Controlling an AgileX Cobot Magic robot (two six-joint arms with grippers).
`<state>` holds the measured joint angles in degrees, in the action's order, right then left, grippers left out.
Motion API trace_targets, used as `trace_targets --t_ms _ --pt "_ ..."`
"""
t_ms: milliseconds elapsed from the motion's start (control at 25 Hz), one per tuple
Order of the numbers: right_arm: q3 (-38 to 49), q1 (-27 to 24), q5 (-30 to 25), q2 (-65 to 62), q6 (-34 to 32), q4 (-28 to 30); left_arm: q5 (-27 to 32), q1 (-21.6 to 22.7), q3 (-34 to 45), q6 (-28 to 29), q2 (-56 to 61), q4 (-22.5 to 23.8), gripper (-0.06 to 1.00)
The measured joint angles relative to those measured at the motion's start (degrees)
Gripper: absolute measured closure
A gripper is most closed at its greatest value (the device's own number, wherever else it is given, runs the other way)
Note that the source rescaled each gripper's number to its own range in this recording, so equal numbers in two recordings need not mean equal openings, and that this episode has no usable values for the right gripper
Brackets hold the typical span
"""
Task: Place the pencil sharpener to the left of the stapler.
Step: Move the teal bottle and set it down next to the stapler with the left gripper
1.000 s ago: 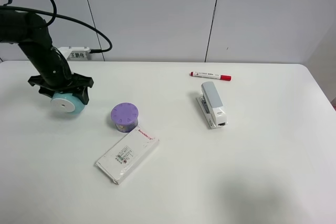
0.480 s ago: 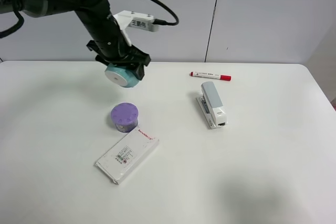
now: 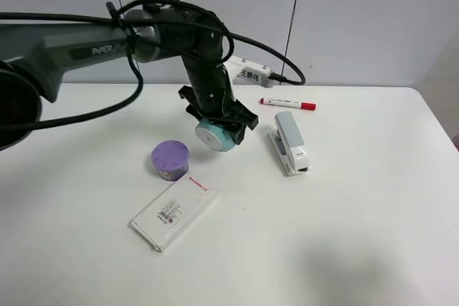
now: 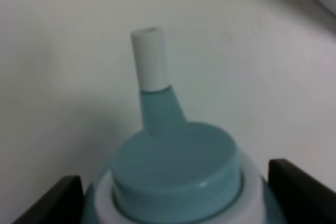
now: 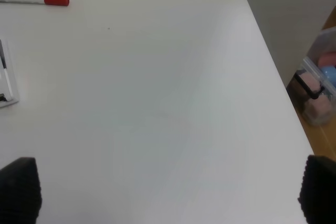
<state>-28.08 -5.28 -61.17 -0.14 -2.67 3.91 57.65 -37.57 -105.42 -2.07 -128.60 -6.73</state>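
The teal pencil sharpener (image 3: 215, 136), white round face towards the camera, sits between the black fingers of my left gripper (image 3: 218, 127), which is shut on it. It hangs low over the table, a short way left of the grey-and-white stapler (image 3: 290, 142). Whether it touches the table cannot be told. The left wrist view shows the sharpener's teal back (image 4: 176, 174) and its white-tipped crank (image 4: 150, 59) between the two fingers. My right gripper (image 5: 168, 190) is open over bare table, and the stapler's edge (image 5: 5, 85) shows at the side of its view.
A red-capped white marker (image 3: 287, 103) lies just behind the stapler. A purple-topped short cylinder (image 3: 171, 159) and a flat white box (image 3: 173, 211) lie front left of the sharpener. Beyond the table's right edge stands a clear plastic bin (image 5: 317, 90).
My left arm has carried the sharpener from the far left of the table, up and across, down to a spot just left of the stapler. Nothing else moved.
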Motion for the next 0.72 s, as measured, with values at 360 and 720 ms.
trace_targets --t_ms 360,720 --pt "0.0 0.0 0.0 0.0 0.0 0.0 4.6 -1.1 -15.0 0.3 -11.0 0.0 0.93" --pt "0.0 0.0 0.0 0.0 0.0 0.0 6.5 -3.6 -20.7 0.5 -14.0 -1.2 0.93"
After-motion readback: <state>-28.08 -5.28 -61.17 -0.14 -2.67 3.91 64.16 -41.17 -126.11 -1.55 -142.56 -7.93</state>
